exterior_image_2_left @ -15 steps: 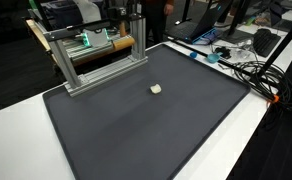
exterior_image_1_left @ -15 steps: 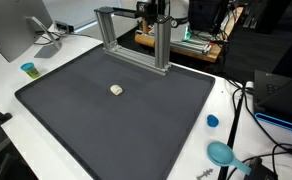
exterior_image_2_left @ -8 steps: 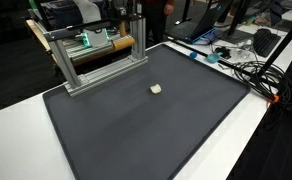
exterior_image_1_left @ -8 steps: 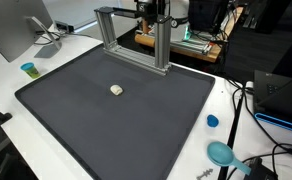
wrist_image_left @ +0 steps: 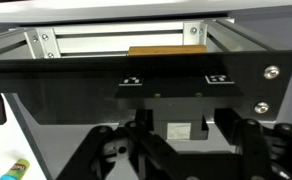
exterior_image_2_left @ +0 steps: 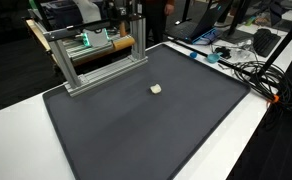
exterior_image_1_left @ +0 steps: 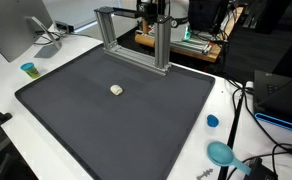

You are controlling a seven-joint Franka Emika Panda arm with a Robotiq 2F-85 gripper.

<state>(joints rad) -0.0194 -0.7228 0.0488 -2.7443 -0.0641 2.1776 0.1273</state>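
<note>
A small cream block (exterior_image_1_left: 116, 90) (exterior_image_2_left: 156, 88) lies alone on the black mat (exterior_image_1_left: 136, 125) (exterior_image_2_left: 146, 130), with nothing near it in both exterior views. An aluminium frame (exterior_image_1_left: 136, 35) (exterior_image_2_left: 91, 55) stands at the mat's far edge. Dark parts of the arm (exterior_image_1_left: 153, 10) show behind the frame's top. In the wrist view my gripper (wrist_image_left: 180, 125) comes in from the bottom, its dark fingers (wrist_image_left: 231, 135) standing apart. A small pale square (wrist_image_left: 178, 130) shows in the gap, touching neither finger. Beyond it are a black panel (wrist_image_left: 136, 65) and aluminium bars (wrist_image_left: 116, 40).
A monitor (exterior_image_1_left: 11, 30) and a small blue-green cup (exterior_image_1_left: 28, 69) stand beside the mat. A blue cap (exterior_image_1_left: 212, 121), a teal round thing (exterior_image_1_left: 222, 153) and cables (exterior_image_1_left: 251, 110) lie on the white table. More cables and devices (exterior_image_2_left: 241, 50) crowd that side.
</note>
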